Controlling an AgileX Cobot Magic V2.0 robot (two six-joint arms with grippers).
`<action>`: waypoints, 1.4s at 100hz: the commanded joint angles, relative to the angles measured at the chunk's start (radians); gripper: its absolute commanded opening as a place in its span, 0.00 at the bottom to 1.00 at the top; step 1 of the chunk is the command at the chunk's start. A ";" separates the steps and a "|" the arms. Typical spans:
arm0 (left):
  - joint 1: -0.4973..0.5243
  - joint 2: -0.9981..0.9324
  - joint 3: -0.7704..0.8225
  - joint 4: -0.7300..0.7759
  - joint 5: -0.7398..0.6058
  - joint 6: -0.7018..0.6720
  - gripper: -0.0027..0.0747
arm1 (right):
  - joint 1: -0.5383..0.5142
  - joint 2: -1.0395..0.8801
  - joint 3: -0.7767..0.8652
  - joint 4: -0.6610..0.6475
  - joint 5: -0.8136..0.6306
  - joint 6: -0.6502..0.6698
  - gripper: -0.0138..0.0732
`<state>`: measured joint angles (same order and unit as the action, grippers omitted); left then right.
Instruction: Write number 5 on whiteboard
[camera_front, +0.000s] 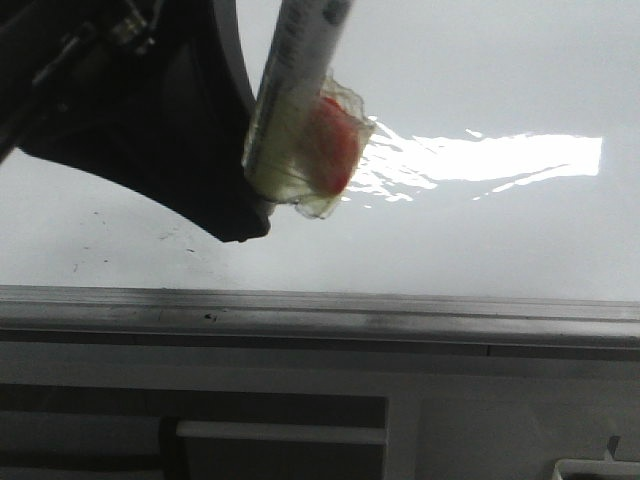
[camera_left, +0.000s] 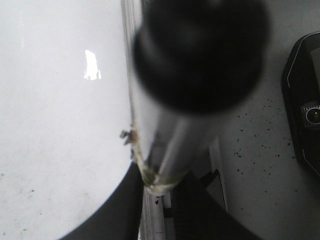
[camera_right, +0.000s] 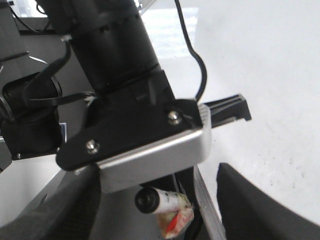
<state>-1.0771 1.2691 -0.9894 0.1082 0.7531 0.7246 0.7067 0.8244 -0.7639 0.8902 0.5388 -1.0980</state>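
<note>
My left gripper (camera_front: 262, 195) is shut on a white marker (camera_front: 290, 90) that is wrapped in yellowish tape with a red patch (camera_front: 335, 150). It holds the marker above the whiteboard (camera_front: 480, 240), near the board's grey frame edge (camera_front: 400, 312). In the left wrist view the marker (camera_left: 172, 145) points its blurred black end at the camera from between the dark fingers (camera_left: 125, 210). My right gripper (camera_right: 157, 220) stands open just behind the left hand, and the marker (camera_right: 162, 200) shows between its fingers (camera_right: 250, 200). No number 5 is in view on the board.
Bright glare (camera_front: 500, 160) lies across the board. Faint dark specks (camera_front: 100, 245) dot it near the frame. Past the frame, a black device (camera_left: 305, 110) sits on a speckled grey surface (camera_left: 255, 150). Grey panels (camera_front: 300, 430) lie below the board's front edge.
</note>
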 joint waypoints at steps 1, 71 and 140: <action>-0.007 -0.020 -0.034 -0.012 -0.060 -0.008 0.01 | -0.034 -0.004 -0.026 0.031 0.012 0.009 0.67; -0.007 -0.020 -0.034 -0.017 -0.091 -0.008 0.01 | -0.050 0.077 0.014 0.108 0.041 -0.005 0.67; -0.007 -0.020 -0.034 -0.017 -0.102 -0.008 0.01 | 0.023 0.174 0.014 0.151 -0.044 -0.049 0.63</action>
<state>-1.0777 1.2691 -0.9894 0.0994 0.7116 0.7246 0.7283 0.9947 -0.7184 0.9993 0.5209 -1.1351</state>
